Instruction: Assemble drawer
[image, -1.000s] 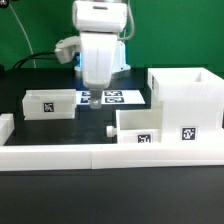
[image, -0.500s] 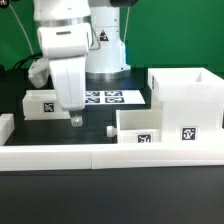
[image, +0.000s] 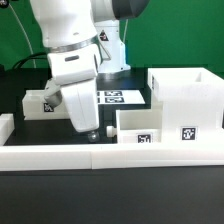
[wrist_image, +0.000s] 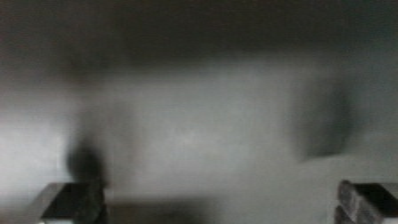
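Observation:
The drawer's tall white housing (image: 186, 92) stands at the exterior view's right. One shallow tray (image: 150, 127) with tags sits to the left of it, its small knob (image: 108, 131) pointing to the exterior view's left. A second tray (image: 40, 104) lies at the back left, partly hidden by the arm. My gripper (image: 90, 132) hangs tilted, low over the table, just left of the knob. In the wrist view the picture is blurred, and my gripper (wrist_image: 221, 205) shows only as two fingertips (wrist_image: 71, 200) far apart at the edges, with nothing between them.
The marker board (image: 118, 97) lies flat behind the gripper. A long low white wall strip (image: 110, 155) runs along the front, with a short piece (image: 6, 126) at the left. A green backdrop and cables are behind.
The arm has swung from over the marker board to the exterior view's left, then tilted and come down and forward. The gripper now sits lower, beside the front tray's knob.

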